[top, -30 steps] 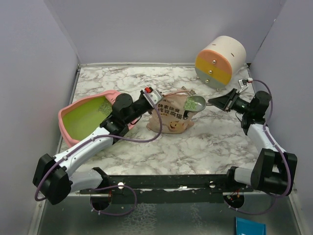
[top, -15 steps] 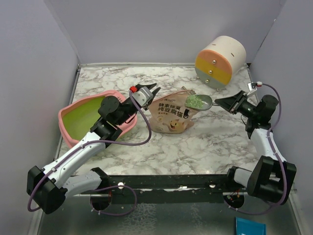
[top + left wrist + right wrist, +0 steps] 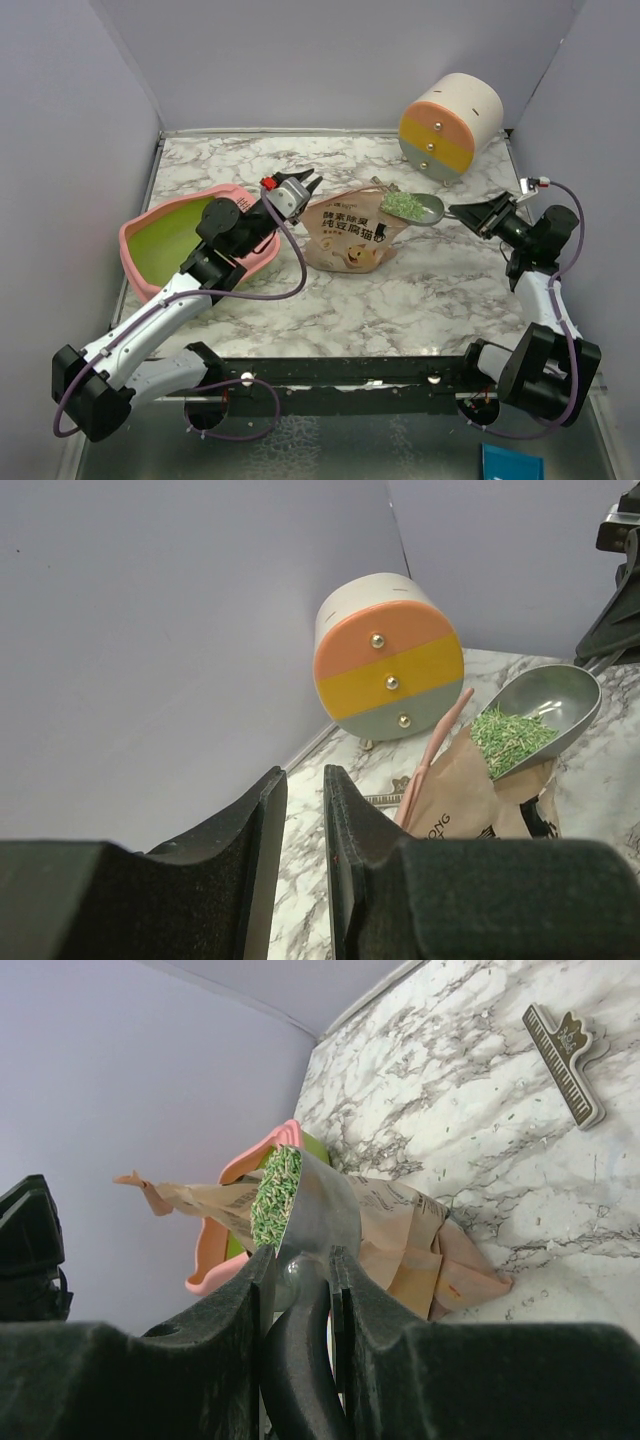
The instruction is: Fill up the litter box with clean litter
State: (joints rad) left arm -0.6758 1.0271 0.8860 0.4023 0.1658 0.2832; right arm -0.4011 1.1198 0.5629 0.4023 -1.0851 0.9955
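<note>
Right hand [image 3: 478,213] clamps the scoop [image 3: 412,207] above the pouch's [image 3: 352,236] open edge.

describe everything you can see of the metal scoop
The scoop is dull grey metal with a rounded bowl and a dark handle. Its bowl holds a heap of green litter granules. The right end effector is shut on the handle, holding the scoop roughly level at the torn top of the tan pouch; the wrist views suggest its underside rests against the pouch.
</note>
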